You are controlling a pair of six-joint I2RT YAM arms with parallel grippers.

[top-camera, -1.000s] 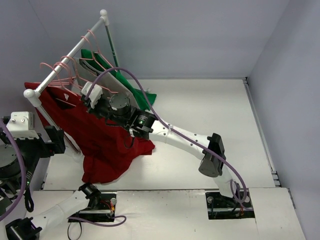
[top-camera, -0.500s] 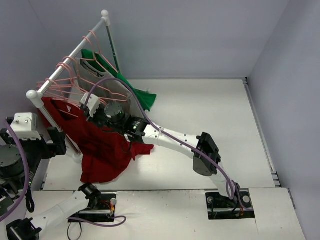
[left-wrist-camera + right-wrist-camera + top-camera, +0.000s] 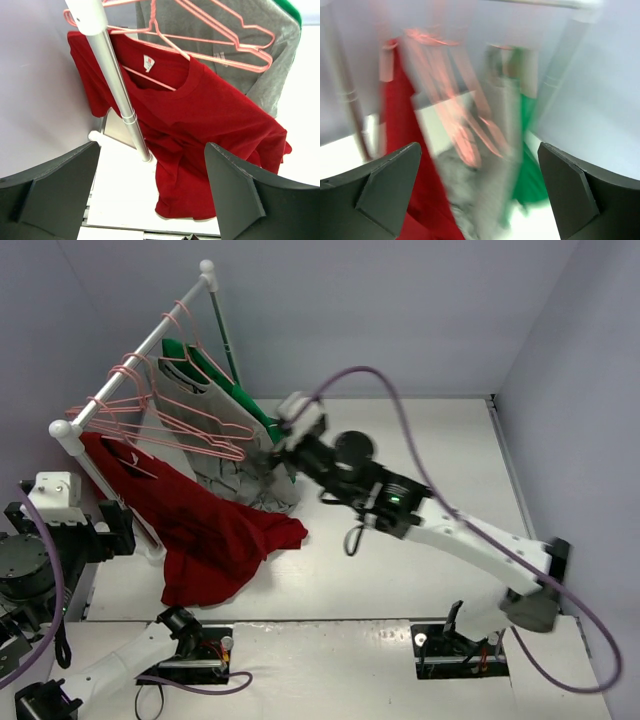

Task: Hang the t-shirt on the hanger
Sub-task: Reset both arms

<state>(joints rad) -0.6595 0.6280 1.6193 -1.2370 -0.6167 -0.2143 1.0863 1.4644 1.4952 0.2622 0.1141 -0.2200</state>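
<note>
The dark red t-shirt point(image 3: 205, 525) point(image 3: 200, 120) hangs from the near end of the rack's rail, its hem trailing on the table. A pink wire hanger point(image 3: 152, 80) point(image 3: 128, 456) runs through its neck opening. My left gripper point(image 3: 150, 200) point(image 3: 120, 530) is open at the far left, a short way in front of the shirt, with nothing between its fingers. My right gripper point(image 3: 480, 200) point(image 3: 274, 450) is open and empty beside the grey shirt, right of the red one. The right wrist view is motion-blurred; the t-shirt point(image 3: 400, 150) shows at its left.
The white rail point(image 3: 135, 348) slants from near left to far right on a post point(image 3: 122, 105). Spare pink hangers point(image 3: 205, 430), a grey t-shirt point(image 3: 232, 475) point(image 3: 490, 180) and a green garment point(image 3: 255, 410) point(image 3: 532, 170) hang further along. Walls close the back and right.
My right gripper has opened and let go of the red t-shirt, then swung away to the right, beside the grey shirt. The t-shirt stays hanging. The left arm has barely moved.
</note>
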